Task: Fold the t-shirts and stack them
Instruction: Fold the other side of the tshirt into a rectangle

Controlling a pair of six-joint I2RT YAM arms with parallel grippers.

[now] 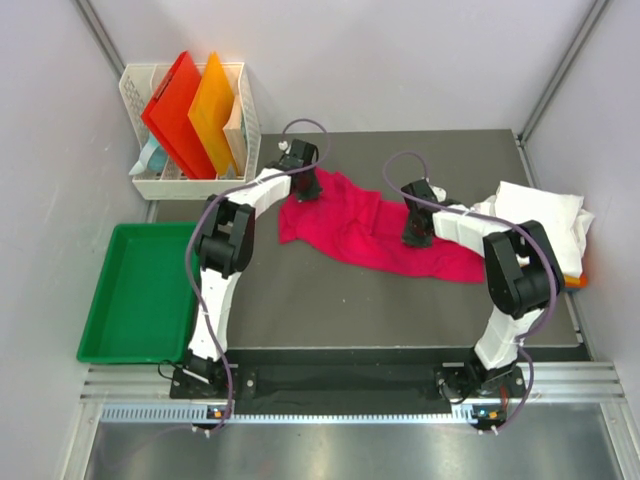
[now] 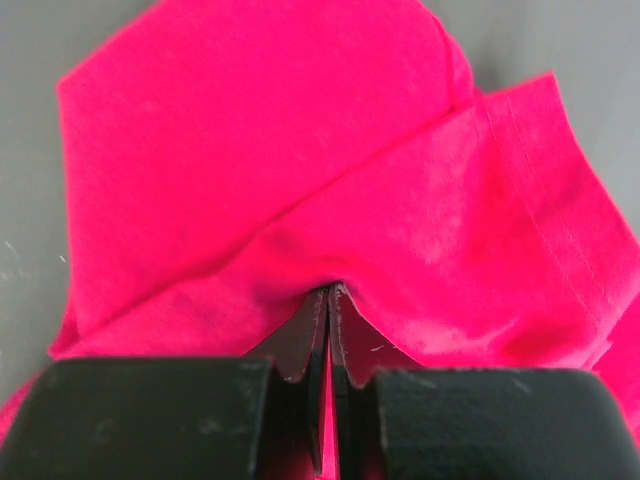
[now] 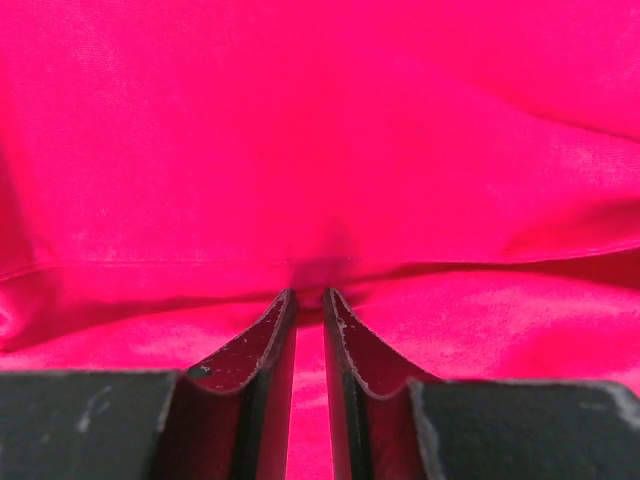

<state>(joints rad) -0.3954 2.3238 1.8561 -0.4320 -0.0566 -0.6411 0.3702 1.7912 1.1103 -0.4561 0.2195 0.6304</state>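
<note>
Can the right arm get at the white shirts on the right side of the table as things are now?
Probably yes, but not at once: the right gripper pinches the pink t-shirt. The white shirts lie close beside that arm, nothing between.

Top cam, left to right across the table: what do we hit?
green tray → left gripper → right gripper → white t-shirts. Both grippers sit on the magenta t-shirt, so it's unplaced.

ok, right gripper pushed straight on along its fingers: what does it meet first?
The magenta t-shirt: the right gripper has its tips in a puckered fold of it, apparently pinching. Behind the cloth is probably the grey table, though depth is unclear.
</note>
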